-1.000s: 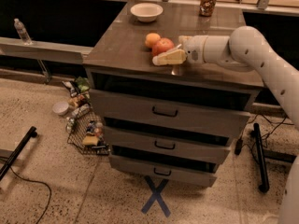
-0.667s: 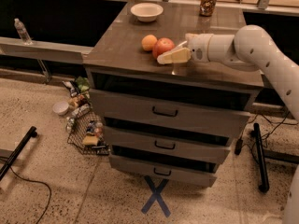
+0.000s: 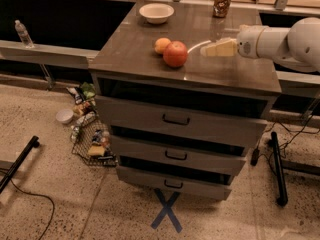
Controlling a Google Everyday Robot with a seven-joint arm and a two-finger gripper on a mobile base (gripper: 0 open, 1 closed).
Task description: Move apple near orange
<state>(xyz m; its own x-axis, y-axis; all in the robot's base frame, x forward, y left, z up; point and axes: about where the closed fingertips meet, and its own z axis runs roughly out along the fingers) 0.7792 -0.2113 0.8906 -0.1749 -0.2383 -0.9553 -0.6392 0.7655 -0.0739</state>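
The red apple (image 3: pixel 175 53) rests on the brown cabinet top (image 3: pixel 150 59), touching or almost touching the smaller orange (image 3: pixel 162 45) just behind it to the left. My gripper (image 3: pixel 206 49) is to the right of the apple, apart from it and a little above the top, with nothing in it. The white arm (image 3: pixel 280 40) reaches in from the right edge.
A white bowl (image 3: pixel 156 12) stands at the back left of the top and a brown can (image 3: pixel 222 1) at the back right. Three drawers (image 3: pixel 175 120) are below. A wire basket of litter (image 3: pixel 92 141) lies on the floor at the left, a blue tape X (image 3: pixel 166 216) in front.
The gripper has drawn back to the right. The apple now rests beside the orange. The view has not shifted.
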